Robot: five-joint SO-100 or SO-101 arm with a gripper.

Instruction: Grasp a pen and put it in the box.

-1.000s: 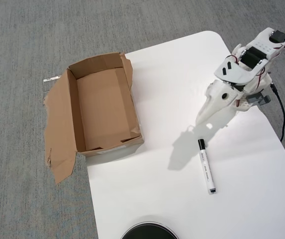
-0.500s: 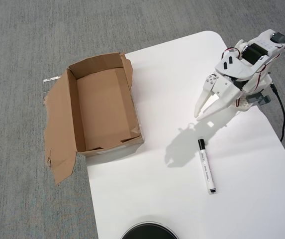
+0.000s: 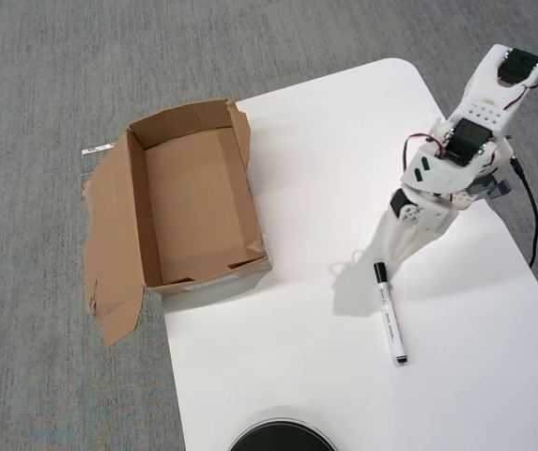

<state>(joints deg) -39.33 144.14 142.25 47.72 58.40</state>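
The pen [image 3: 390,313], a slim white marker with a black cap, lies on the white table [image 3: 287,357] at the right. Its cap points up toward the arm. My gripper [image 3: 396,257] points down just above and right of the cap, close to it but not around it. The white fingers look spread, so it is open and holds nothing. They are hard to separate from the white tabletop. The box [image 3: 138,207], brown cardboard with low walls, sits at the table's left edge. Nothing is inside it, and its torn flaps stick out over the carpet.
The arm's base and a black cable [image 3: 529,207] sit at the table's right edge. A round black object [image 3: 281,438] shows at the bottom edge. Grey carpet [image 3: 43,75] surrounds the table. A small white strip [image 3: 99,148] lies on the carpet near the box.
The gripper opened, then the arm stretched out and came down. Its tips went from well above the pen to right by the black cap. Pen and box stayed put.
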